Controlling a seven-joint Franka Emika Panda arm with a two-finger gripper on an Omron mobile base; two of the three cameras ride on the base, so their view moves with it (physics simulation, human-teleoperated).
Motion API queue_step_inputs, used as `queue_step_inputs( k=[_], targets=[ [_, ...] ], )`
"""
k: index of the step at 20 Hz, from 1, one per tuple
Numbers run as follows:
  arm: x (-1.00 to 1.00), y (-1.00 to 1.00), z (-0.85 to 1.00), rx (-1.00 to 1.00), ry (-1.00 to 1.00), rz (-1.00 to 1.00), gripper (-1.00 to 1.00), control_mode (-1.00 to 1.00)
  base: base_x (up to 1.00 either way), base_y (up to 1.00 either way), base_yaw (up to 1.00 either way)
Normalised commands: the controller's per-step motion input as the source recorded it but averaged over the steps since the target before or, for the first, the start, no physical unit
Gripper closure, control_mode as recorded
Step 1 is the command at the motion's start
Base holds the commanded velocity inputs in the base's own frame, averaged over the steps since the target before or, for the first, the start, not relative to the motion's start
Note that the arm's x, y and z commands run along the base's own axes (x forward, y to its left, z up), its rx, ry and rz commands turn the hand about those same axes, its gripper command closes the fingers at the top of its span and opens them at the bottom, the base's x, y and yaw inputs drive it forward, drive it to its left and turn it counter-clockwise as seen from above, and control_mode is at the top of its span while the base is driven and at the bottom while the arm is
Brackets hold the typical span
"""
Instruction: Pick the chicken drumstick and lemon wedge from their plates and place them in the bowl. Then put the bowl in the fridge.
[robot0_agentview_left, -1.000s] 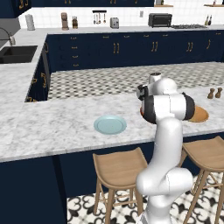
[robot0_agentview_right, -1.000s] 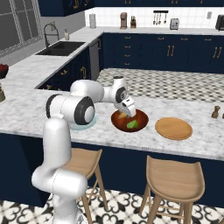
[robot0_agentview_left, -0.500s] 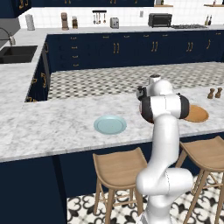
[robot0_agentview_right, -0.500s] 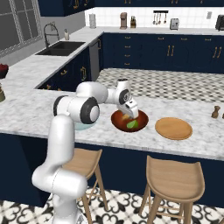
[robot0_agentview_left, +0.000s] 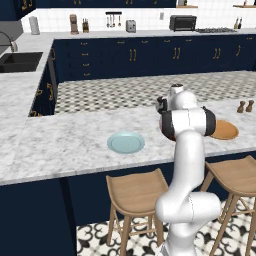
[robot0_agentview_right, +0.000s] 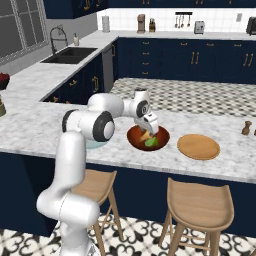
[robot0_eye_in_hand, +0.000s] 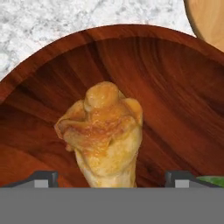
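In your left base view the pale blue plate (robot0_agentview_left: 126, 142) lies near the counter's (robot0_agentview_left: 60, 145) front edge, and the tan plate (robot0_agentview_left: 223, 130) shows past the arm toward the right end. In your right base view the gripper (robot0_agentview_right: 149, 129) hangs over the bowl (robot0_agentview_right: 148, 138), with the lemon wedge (robot0_agentview_right: 152, 142) inside it. In your hand view the jaws stand released, clear of the chicken drumstick (robot0_eye_in_hand: 104, 134) between them in the bowl; no writing is legible.

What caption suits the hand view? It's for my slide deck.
Open gripper over the chicken drumstick in the bowl.
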Motion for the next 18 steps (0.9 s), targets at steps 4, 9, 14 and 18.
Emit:
queue_step_inputs(
  k=[4,9,14,18],
  targets=[
    [-0.26,0.02,0.35,0.0,0.0,0.0,-1.0,-1.0,0.0,0.0,0.0],
    [-0.82,0.17,0.38,-0.01,-0.01,0.17,-1.0,-1.0,0.0,0.0,0.0],
    [-0.98,0.45,0.02,-0.11,0.0,0.5,-1.0,-1.0,0.0,0.0,0.0],
    [-0.86,0.78,0.01,-0.13,-0.11,0.6,-1.0,-1.0,0.0,0.0,0.0]
  ],
)
